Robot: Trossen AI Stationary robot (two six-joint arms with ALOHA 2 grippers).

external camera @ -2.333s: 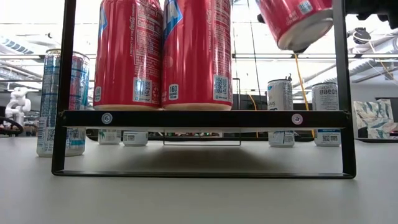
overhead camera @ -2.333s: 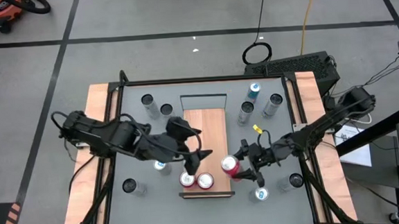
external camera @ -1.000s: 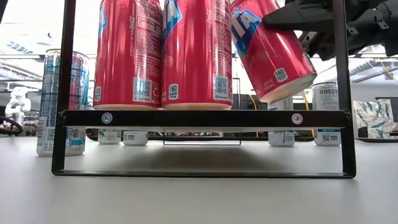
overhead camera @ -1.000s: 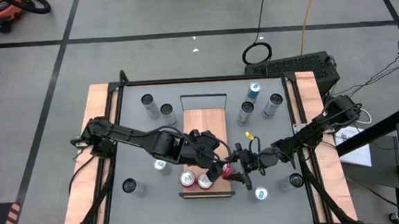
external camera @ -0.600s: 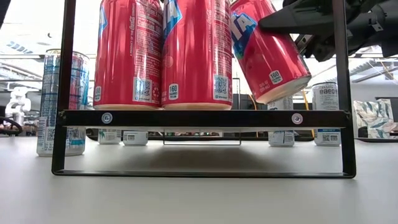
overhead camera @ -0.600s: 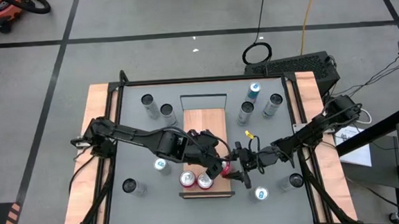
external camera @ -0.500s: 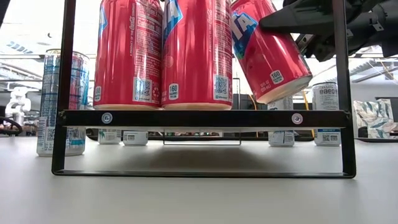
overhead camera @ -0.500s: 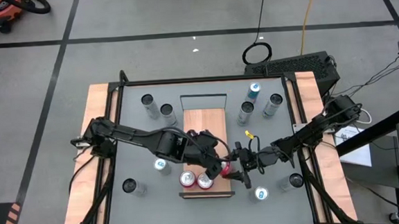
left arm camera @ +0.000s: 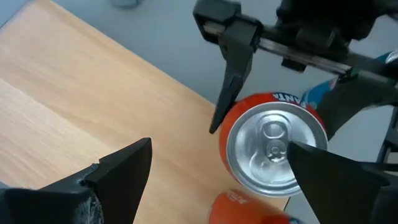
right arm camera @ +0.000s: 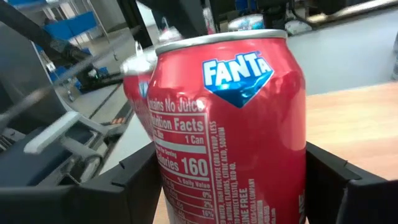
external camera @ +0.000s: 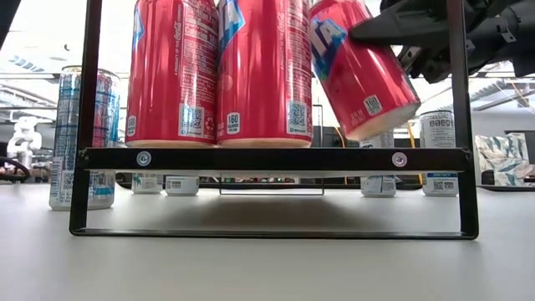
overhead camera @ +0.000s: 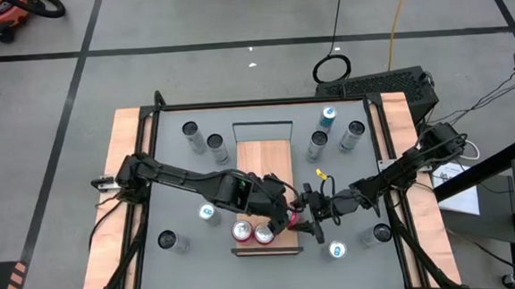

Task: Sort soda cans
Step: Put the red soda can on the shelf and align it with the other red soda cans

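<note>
Our right claw [overhead camera: 309, 220] is clamped on the third red can [external camera: 361, 67], tipped beside two standing red cans [external camera: 219, 71]; our open left claw [overhead camera: 287, 213] hangs just above its top

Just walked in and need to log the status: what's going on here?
The right gripper holds a red Fanta can, tilted, above the wooden board of the raised stand, beside two red cans already standing upright there. The left gripper hovers open over the tilted can's top. Blue and silver-grey cans stand around on the grey table.
</note>
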